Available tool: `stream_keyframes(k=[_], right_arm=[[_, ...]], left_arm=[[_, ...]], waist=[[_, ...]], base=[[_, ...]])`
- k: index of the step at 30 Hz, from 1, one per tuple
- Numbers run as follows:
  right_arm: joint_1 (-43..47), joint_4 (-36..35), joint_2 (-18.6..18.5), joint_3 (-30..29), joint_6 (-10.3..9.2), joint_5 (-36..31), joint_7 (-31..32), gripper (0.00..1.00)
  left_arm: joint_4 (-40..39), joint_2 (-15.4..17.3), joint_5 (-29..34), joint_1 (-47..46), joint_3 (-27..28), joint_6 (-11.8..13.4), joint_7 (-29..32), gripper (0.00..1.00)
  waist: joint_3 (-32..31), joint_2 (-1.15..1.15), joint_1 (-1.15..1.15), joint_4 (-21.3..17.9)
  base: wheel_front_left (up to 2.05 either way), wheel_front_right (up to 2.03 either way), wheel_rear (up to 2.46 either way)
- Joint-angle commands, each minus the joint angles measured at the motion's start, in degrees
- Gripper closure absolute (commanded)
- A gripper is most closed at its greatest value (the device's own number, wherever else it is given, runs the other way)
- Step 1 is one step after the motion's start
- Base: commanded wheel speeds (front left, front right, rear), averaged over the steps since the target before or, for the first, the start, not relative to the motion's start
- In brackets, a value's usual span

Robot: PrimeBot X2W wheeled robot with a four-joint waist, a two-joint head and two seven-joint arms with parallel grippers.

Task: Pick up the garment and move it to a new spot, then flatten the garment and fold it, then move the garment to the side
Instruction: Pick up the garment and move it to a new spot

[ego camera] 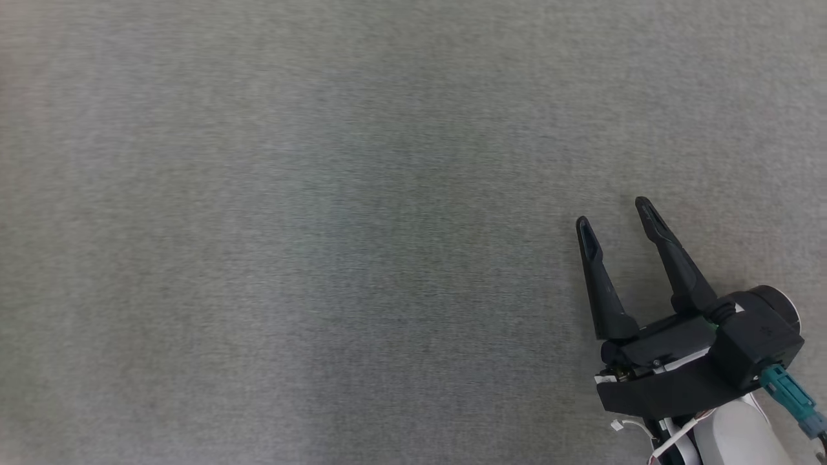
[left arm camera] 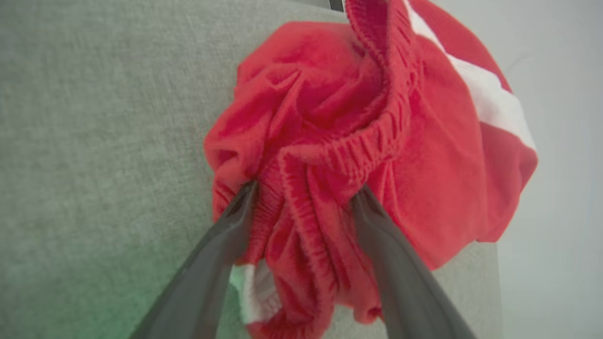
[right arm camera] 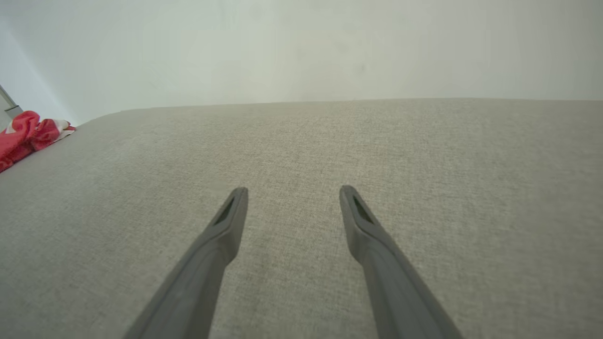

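a: where's the garment (left arm camera: pixel 358 122) lying?

b: bunched in a red heap at the table's (left arm camera: pixel 94 117) edge, close to a corner, right at the left tool (left arm camera: pixel 304 193). that tool is spread wide, not clamped. its dark fingers (left arm camera: pixel 221 249) stand one on each side of the gathered elastic waistband (left arm camera: pixel 348 150), and their tips touch the cloth.

a: any markings on it?

b: a white stripe (left arm camera: pixel 490 99) runs down the far side, and a bit more white shows by the near finger.

a: and the right tool (ego camera: pixel 613 213)?

b: open too, with nothing between its fingers, over bare grey table. from its own wrist camera the garment (right arm camera: pixel 26 134) is a small red heap far to the left, well apart from it.
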Motion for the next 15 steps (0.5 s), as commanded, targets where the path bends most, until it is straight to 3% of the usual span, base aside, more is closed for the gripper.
stream_keyframes(k=[1,3,4,5,8,15], right_arm=[[-0.1,0.3,0.3,-0.2,-0.13,0.3,-0.4,0.0],[0.3,0.8,0.4,-0.5,-0.13,0.4,-0.5,0.0],[0.5,0.9,0.5,-0.4,-0.13,0.5,-0.5,0.0],[0.5,1.1,0.5,-0.4,-0.13,0.6,-0.6,0.0],[0.6,1.7,0.5,0.1,-0.13,1.0,-0.6,0.0],[1.3,4.2,1.0,1.6,-0.13,2.3,-1.3,0.0]], left_arm=[[0.3,-0.3,-0.8,1.6,-0.3,0.6,1.8,0.0],[0.1,-2.0,-1.4,2.8,-1.1,0.9,3.8,0.0],[-0.2,-2.4,-1.1,3.9,-1.9,1.0,4.9,0.66],[-0.4,-2.9,-0.8,4.9,-2.8,0.9,6.0,1.0],[-2.2,-3.7,-0.5,7.3,-4.3,1.2,8.3,1.0],[-11.5,-0.1,1.1,10.1,-3.4,1.0,8.6,1.0]], waist=[[3.3,-0.02,-0.01,-4.3],[2.4,-0.02,-0.01,-4.2],[2.0,-0.02,-0.01,-4.1],[1.4,-0.02,-0.01,-3.9],[-0.6,-0.02,-0.01,-3.2],[-7.3,-0.02,-0.01,-1.5]], base=[[0.0,0.0,0.0],[0.0,0.0,0.0],[0.0,0.0,0.0],[0.0,0.0,0.0],[0.0,0.0,0.0],[0.0,0.0,0.0]])
